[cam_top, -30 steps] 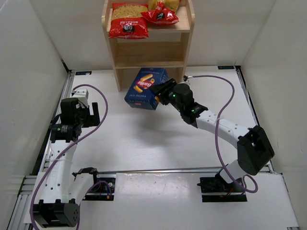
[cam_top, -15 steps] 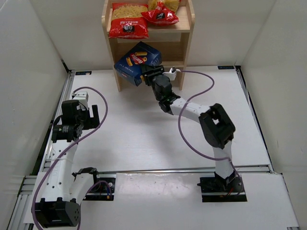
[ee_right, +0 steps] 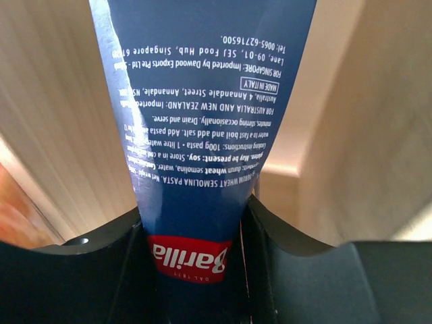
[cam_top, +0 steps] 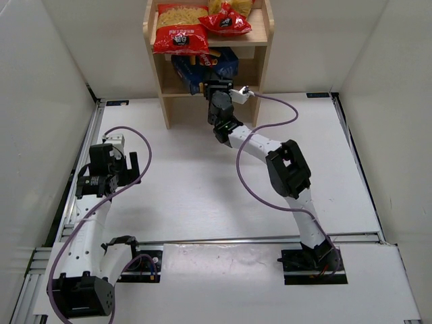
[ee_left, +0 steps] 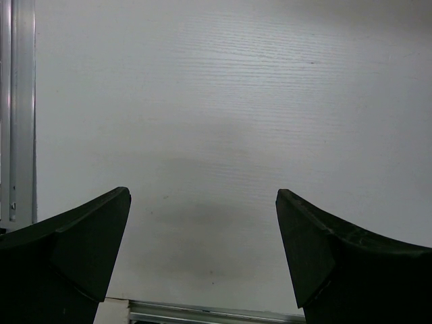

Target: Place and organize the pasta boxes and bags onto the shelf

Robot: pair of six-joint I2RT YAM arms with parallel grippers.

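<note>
The dark blue pasta box point(cam_top: 202, 70) sits inside the lower tier of the light wood shelf point(cam_top: 264, 61), under the top board. My right gripper point(cam_top: 217, 88) is shut on the box's near end; the right wrist view shows the box point(ee_right: 202, 101) between the jaws with its red logo, wooden shelf walls on both sides. Two red pasta bags lie on the top tier, a large one point(cam_top: 180, 30) at left and a smaller one point(cam_top: 226, 20) at right. My left gripper point(ee_left: 202, 223) is open and empty over the bare white table at the left.
White walls enclose the table on three sides. A metal rail point(cam_top: 88, 145) runs along the table's left edge beside the left arm. The right arm's purple cable point(cam_top: 270, 101) loops in front of the shelf's right leg.
My right gripper carried the blue box up and back from the table in front of the shelf into the lower tier. The left arm shifted only slightly.
</note>
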